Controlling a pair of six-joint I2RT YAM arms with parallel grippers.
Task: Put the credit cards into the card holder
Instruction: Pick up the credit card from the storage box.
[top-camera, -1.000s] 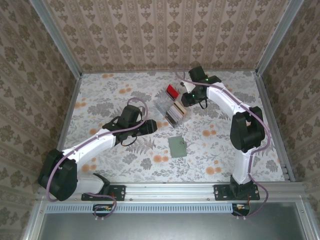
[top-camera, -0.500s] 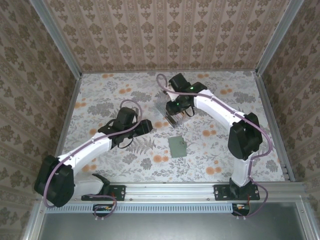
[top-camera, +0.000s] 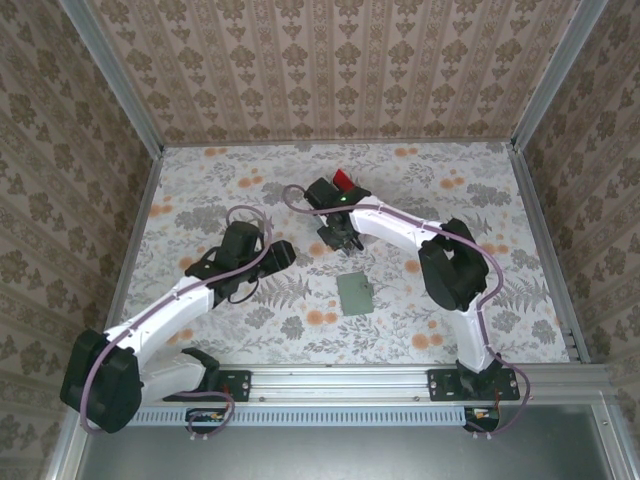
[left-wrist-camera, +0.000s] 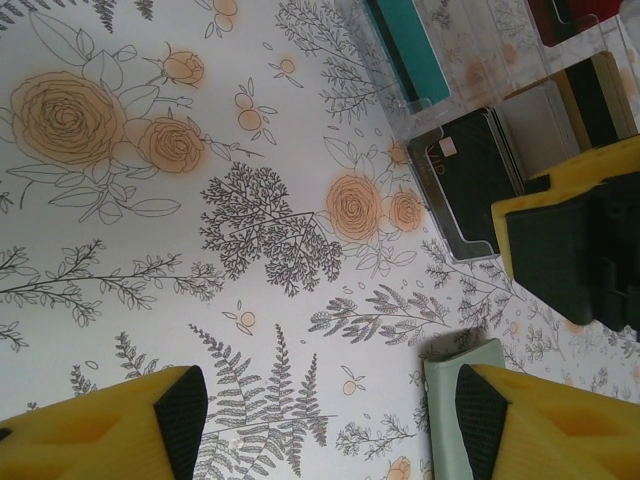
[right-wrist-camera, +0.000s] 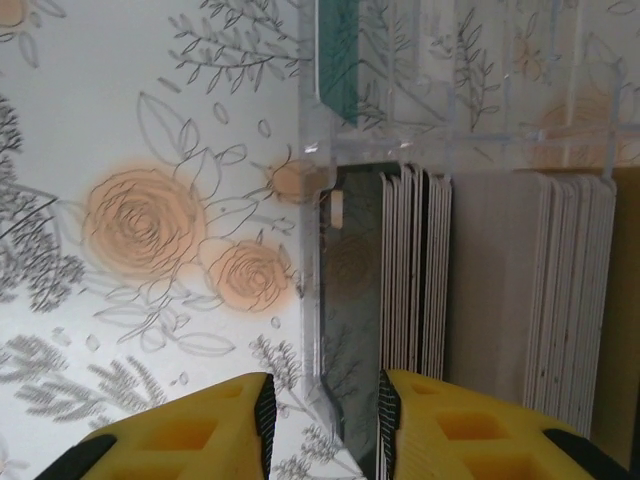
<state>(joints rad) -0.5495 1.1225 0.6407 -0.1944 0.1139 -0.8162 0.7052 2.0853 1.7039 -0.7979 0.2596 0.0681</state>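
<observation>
On the floral worktop (top-camera: 200, 190), the clear tray (right-wrist-camera: 310, 200) has its wall inside the narrowly parted right tool (right-wrist-camera: 322, 420); the left tool (left-wrist-camera: 325, 420) hangs spread wide just beside the flat card holder (top-camera: 355, 294); credit cards (right-wrist-camera: 480, 290) stand on edge in the tray

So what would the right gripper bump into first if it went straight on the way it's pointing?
Probably the side wall of the clear tray, which lines up with the gap between the jaws of the right gripper. The dark grey card stands just inside that wall. Depth is hard to judge here.
</observation>
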